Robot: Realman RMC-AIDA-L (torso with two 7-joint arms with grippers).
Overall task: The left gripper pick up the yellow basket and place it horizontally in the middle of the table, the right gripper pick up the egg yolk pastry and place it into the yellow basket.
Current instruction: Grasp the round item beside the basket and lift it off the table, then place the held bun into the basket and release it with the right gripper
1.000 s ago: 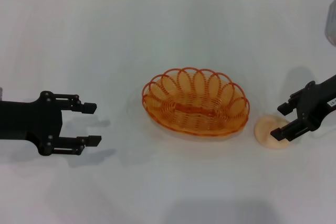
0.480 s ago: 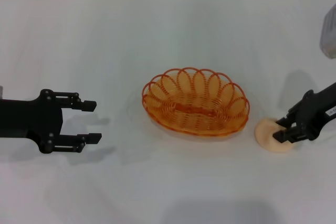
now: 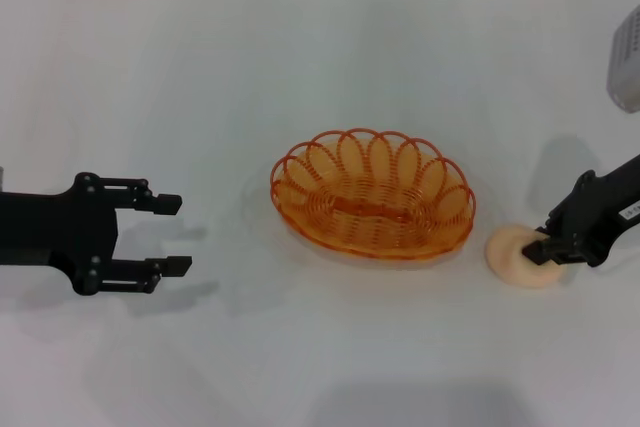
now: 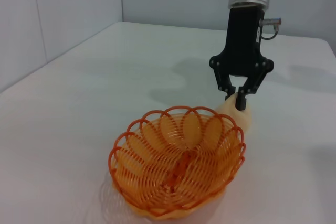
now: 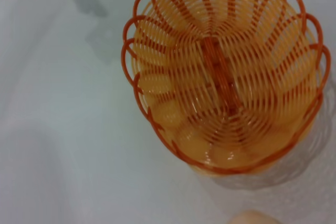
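Where head view hides, right gripper [image 4: 240, 99] fingers [image 4: 241, 102] on egg yolk pastry [image 4: 236, 117]

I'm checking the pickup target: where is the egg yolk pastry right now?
In the head view, the egg yolk pastry lies on the table, on the robot's right, just beside the yellow basket, with the right pincer down on it.

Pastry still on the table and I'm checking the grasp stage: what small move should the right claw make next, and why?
Probably close on the pastry. The right claw is down at it, fingers astride its top in the left wrist view, and the basket already lies mid-table. The left claw is open, well clear.
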